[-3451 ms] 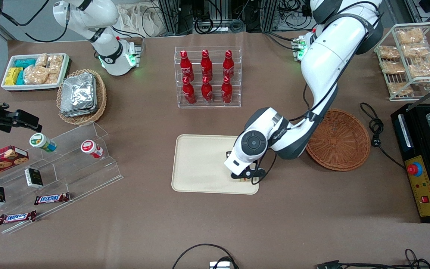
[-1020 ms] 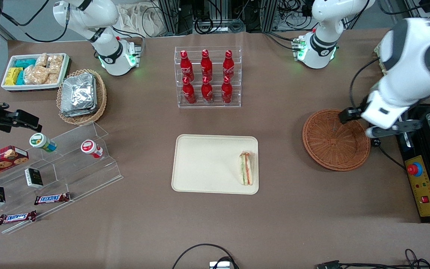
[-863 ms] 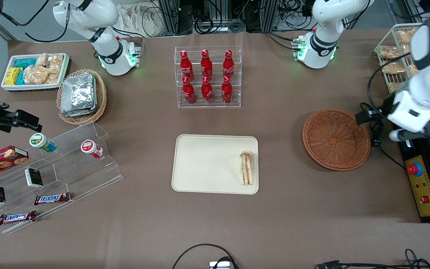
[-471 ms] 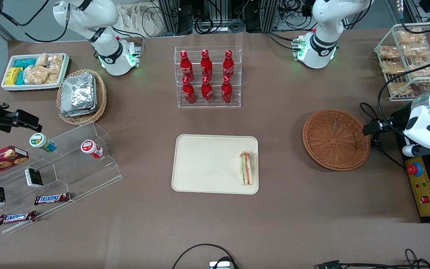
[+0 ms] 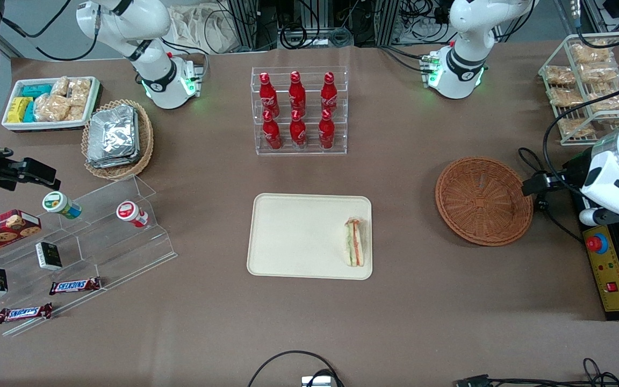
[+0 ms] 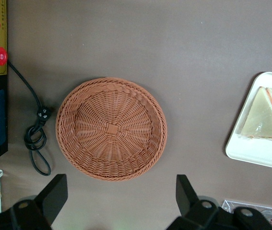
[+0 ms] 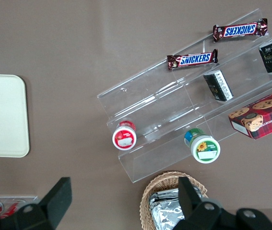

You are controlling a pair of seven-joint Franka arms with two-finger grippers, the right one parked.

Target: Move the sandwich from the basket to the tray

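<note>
Now, quick notes:
Writing: two SNICKERS bars [image 5: 75, 285] on the clear stepped display [image 5: 100, 236] toward the parked arm's end; red bottles [image 5: 297, 110] carry white script too small to read; cookie box [image 5: 0, 228] print unreadable.
Sandwich: sandwich [image 5: 354, 242] is a triangular white-bread wedge, orange-red and green layers on the cut edge, clear-wrapped; also seen in the wrist view [image 6: 265, 116].
Sandwich place: lying on the tray [image 5: 293, 236], at about 4 o'clock of it, close along the short rim that faces the basket.
Tray: cream-beige, rounded corners, low rim, mid-table.
Basket: basket [image 5: 482, 200] round, reddish-brown weave, nothing in it, at 3 o'clock of the tray and well apart from it; a black cable [image 5: 539, 180] is just beside its rim.
Gripper: gripper [image 6: 121, 203] hangs high above the table at the working arm's end, by the basket; fingers [image 6: 54, 194] spread wide, holding nothing.
Control box: black and yellow control box [image 5: 605, 263] with red button, at 3 o'clock of the basket.
Change: 3.5 s ago the gripper was down on the tray over the sandwich; since then it has moved off past the basket, and the sandwich sits uncovered. Against 0.5 s ago, nothing has shifted.
</note>
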